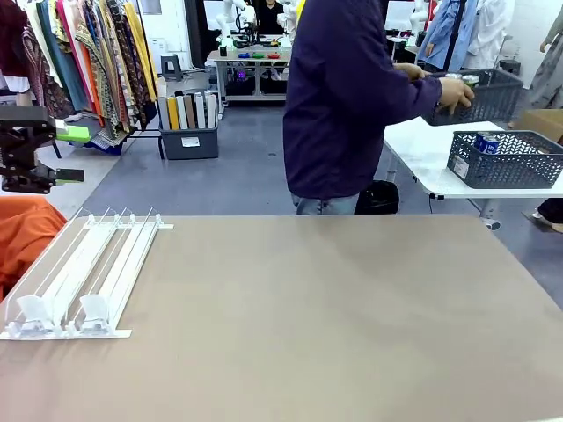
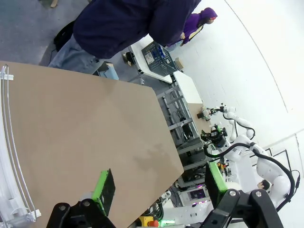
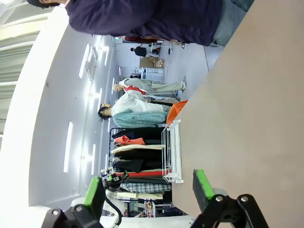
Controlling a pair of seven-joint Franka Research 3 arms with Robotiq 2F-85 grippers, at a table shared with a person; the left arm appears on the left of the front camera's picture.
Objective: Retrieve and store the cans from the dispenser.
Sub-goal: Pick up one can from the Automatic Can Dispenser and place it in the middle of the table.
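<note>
I see the brown table (image 1: 334, 316) spread across the front view, bare apart from the dispenser. Behind its far edge stands a person in a dark navy top (image 1: 347, 97), turned toward a white side table (image 1: 422, 149) and reaching a hand (image 1: 456, 93) to a dark grey mesh basket (image 1: 493, 95). A second mesh basket (image 1: 506, 160) sits nearer on that side table with a blue can (image 1: 486, 141) inside. The white dispenser (image 1: 84, 277) lies at the table's left end, its lanes holding no cans, clear stops at the near end. My left gripper (image 2: 159, 187) hangs above the table near the dispenser's rails, green pads spread wide with nothing between them. My right gripper (image 3: 148, 187) is likewise released, its fingers apart over the table, gripping nothing.
</note>
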